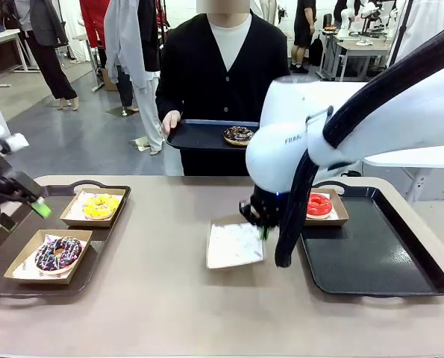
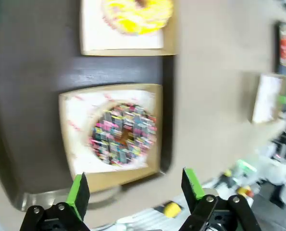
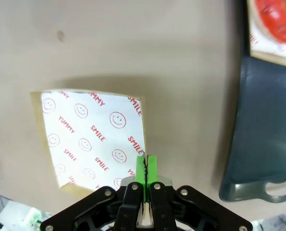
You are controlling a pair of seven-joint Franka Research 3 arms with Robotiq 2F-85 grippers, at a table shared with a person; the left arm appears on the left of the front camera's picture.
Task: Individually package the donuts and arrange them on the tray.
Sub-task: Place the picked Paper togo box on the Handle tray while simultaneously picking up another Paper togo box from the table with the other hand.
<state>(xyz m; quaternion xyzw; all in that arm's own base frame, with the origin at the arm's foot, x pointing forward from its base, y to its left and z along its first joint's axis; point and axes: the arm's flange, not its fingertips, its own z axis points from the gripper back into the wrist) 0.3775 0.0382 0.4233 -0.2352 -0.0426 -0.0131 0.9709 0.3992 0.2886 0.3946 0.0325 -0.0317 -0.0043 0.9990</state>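
Observation:
On the brown tray [image 1: 106, 237] at the left, a yellow-iced donut [image 1: 101, 206] and a sprinkled chocolate donut [image 1: 57, 253] each lie in a cardboard box. My left gripper [image 1: 35, 206] hovers open above that tray. In its wrist view the left gripper [image 2: 135, 185] stands over the near edge of the sprinkled donut's [image 2: 122, 139] box. My right gripper [image 3: 146, 164] is shut on the rim of an empty paper-lined box [image 3: 92, 137] at mid-table [image 1: 234, 245]. A red-iced donut [image 1: 319, 205] sits boxed on the black tray [image 1: 378, 261]. The person holds a tray [image 1: 195, 136] with a dark chocolate donut [image 1: 239, 135].
The black tray's [image 3: 263, 130] left edge lies just beside the empty box. The yellow donut's box [image 2: 128, 41] sits close behind the sprinkled one. The right arm's white body [image 1: 304, 134] hides part of the table's middle. Bare tabletop [image 1: 169, 298] runs along the front.

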